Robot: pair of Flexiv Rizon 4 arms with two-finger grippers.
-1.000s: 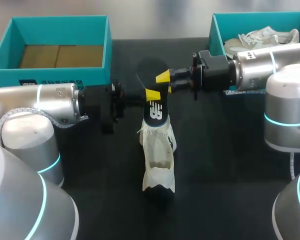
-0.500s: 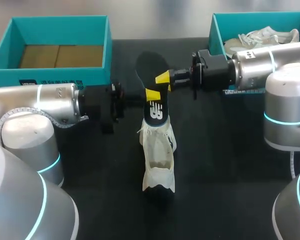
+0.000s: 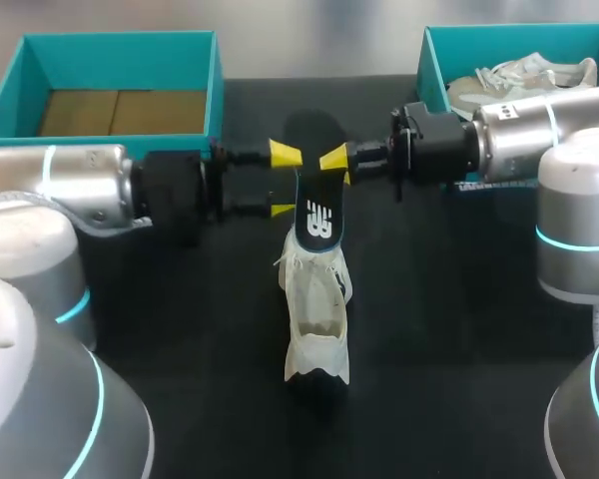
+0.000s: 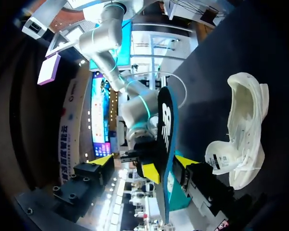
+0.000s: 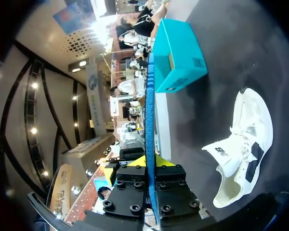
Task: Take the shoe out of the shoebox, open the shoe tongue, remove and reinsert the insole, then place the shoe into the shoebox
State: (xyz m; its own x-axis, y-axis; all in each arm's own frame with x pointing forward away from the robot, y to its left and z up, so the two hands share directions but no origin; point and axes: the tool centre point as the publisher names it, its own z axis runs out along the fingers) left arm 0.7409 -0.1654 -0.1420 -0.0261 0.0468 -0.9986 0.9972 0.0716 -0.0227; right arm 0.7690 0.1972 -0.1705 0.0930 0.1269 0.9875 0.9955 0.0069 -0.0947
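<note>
A black insole (image 3: 314,190) stands on edge above the front of a white shoe (image 3: 317,319) that lies in the middle of the black table. My right gripper (image 3: 335,167) is shut on the insole's right edge. My left gripper (image 3: 282,181) is open just left of the insole, one yellow tip above the other, neither touching it. In the left wrist view the insole (image 4: 164,139) stands edge-on between the spread fingers of the left gripper (image 4: 142,161), with the shoe (image 4: 242,130) beside it. In the right wrist view the right gripper (image 5: 151,164) clamps the insole (image 5: 149,115); the shoe (image 5: 244,139) lies off to one side.
An open teal shoebox (image 3: 120,45) with a brown bottom stands at the back left. A second teal shoebox (image 3: 434,60) at the back right holds another pale shoe (image 3: 524,78). My right arm passes in front of that box.
My left gripper has opened and let go of the insole, its fingers now apart beside it. The right gripper keeps its hold and has shifted slightly right.
</note>
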